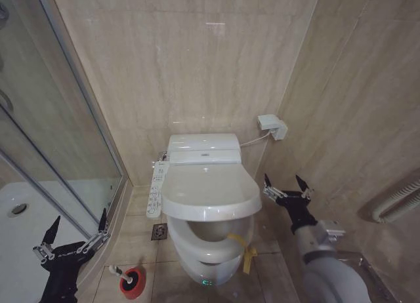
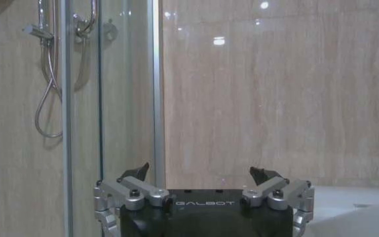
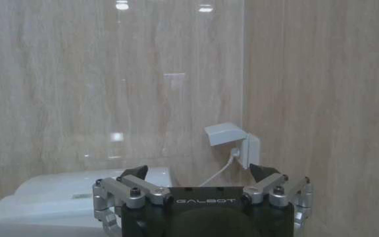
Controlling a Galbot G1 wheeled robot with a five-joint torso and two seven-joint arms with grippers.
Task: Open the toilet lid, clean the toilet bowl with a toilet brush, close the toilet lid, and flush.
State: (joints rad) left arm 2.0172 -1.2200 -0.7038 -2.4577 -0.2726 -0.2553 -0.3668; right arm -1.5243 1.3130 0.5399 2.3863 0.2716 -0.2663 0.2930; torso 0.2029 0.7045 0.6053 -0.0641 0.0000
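The toilet lid is tilted partway up, its front edge hovering over the white seat ring and the toilet bowl. A yellow strip hangs at the bowl's front right. On the floor to the left of the bowl stands the toilet brush, its white handle sticking out of a red holder. My left gripper is open, low at the left by the shower edge, holding nothing. Just right of the lid, my right gripper is open and touches nothing.
A glass shower door and white shower tray take up the left. A control panel runs along the toilet's left side, with a floor drain below it. A wall socket and pipes are on the right wall.
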